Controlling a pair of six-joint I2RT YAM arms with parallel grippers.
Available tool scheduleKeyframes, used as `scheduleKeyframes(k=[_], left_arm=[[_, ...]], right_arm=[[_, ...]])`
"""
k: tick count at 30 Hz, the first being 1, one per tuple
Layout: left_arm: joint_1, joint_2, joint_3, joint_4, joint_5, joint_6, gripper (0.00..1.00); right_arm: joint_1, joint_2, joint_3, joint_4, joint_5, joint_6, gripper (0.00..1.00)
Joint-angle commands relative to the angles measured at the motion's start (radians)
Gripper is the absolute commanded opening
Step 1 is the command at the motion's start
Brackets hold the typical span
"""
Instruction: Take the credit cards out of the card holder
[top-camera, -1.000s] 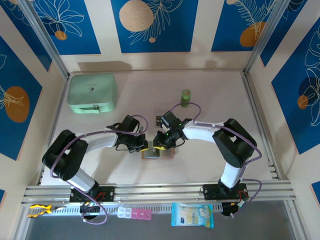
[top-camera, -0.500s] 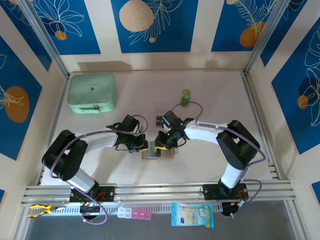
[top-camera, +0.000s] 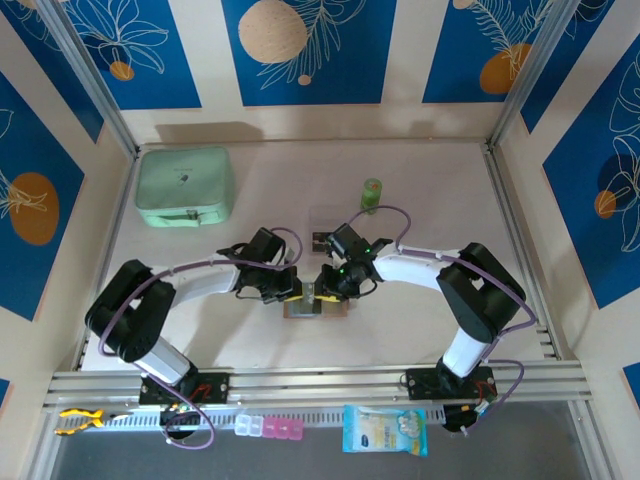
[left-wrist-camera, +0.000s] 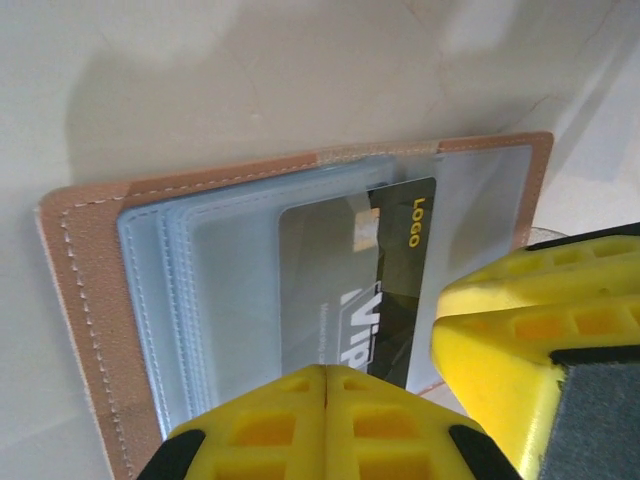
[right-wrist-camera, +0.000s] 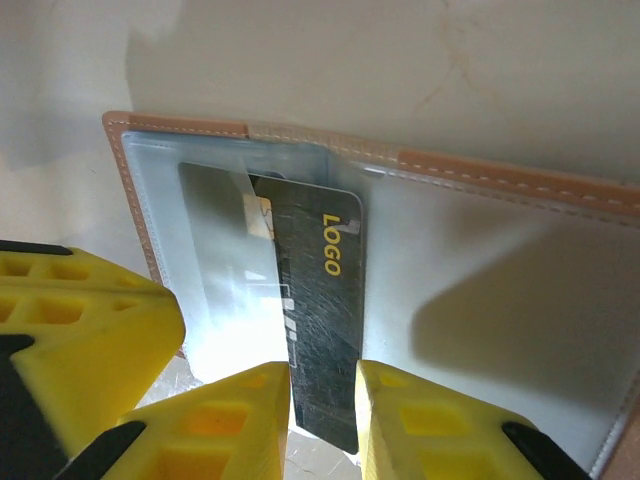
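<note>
The card holder (top-camera: 318, 309) lies open on the table, a tan border (left-wrist-camera: 90, 300) around clear grey-blue pockets (right-wrist-camera: 500, 185). One of the credit cards (left-wrist-camera: 400, 270), dark with "LOGO" and "VIP" print, sticks partly out of a pocket and past the holder's near edge (right-wrist-camera: 325, 270). My left gripper (top-camera: 297, 291) is shut, its tips (left-wrist-camera: 326, 372) pressed down on the holder beside the card. My right gripper (top-camera: 323, 292) stands slightly open; its fingers straddle the card's bare strip (right-wrist-camera: 325, 385), the left one resting over the sleeved part, without pinching it.
A mint-green zip pouch (top-camera: 185, 187) sits at the back left. A small green bottle (top-camera: 372, 194) and a clear box (top-camera: 325, 218) stand behind the grippers. A packet (top-camera: 385, 430) and a pill box (top-camera: 268, 428) lie on the front rail.
My left gripper has slid right, further onto the holder. The right wrist has shifted a little too, so the two grippers still stand about as far apart over the holder.
</note>
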Motion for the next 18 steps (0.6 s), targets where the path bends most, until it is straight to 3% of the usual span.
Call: scheduleKeyframes(k=[1,18], left_arm=[[-0.008,0.025,0.004,-0.016,0.010,0.016,0.00],[-0.008,0.068,-0.011,-0.031,-0.014,0.022,0.00]], right_arm=[[-0.009,0.004,-0.018,0.018,-0.021,0.006,0.25],[-0.021,0.048,-0.058,0.132,-0.091,0.027,0.24]])
